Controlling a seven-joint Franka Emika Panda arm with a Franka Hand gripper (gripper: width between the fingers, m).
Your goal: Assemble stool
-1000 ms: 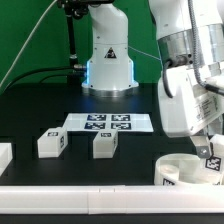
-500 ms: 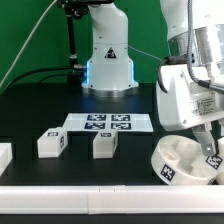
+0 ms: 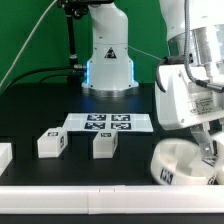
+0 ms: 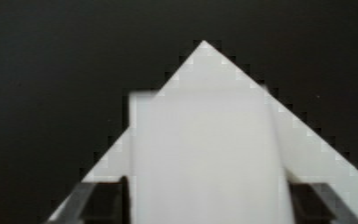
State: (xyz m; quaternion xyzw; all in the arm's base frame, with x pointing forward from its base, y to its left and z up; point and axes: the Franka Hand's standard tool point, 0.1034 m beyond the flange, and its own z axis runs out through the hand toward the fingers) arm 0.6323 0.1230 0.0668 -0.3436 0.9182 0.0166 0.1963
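Dark bench [image 3: 30,120] carried the seat [image 3: 178,162] just below the end effector [image 3: 207,143], hollow side up. End effector was clenched on a leg [image 4: 202,160], its long axis slanted, lower end at the seat. Two spare legs [image 3: 50,143] lay well away from it.

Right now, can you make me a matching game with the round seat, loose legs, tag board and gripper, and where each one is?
Things:
1. round seat
2. marker board
3. gripper
4. loose legs

Places or states:
a. shut on a white leg
b. lying just in front of the marker board
c. lying flat, mid-table
d. under the gripper, at the exterior view's right

Pairs: 1-d, 2-c, 3-a, 4-b.
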